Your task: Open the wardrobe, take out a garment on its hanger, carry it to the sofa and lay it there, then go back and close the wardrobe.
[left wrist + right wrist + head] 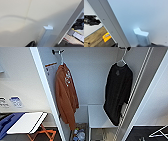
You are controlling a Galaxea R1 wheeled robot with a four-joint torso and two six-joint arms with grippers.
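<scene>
Wardrobe [95, 84] stands open before you. Garment [118, 92], plain black, hangs at right on white hanger [122, 60]; orange top [66, 94] hangs at left. White shelf [96, 115] below, clutter, possibly bottles [79, 134], on floor. Each wrist view shows door handle [48, 27] close up; claws on both arms are open.
</scene>
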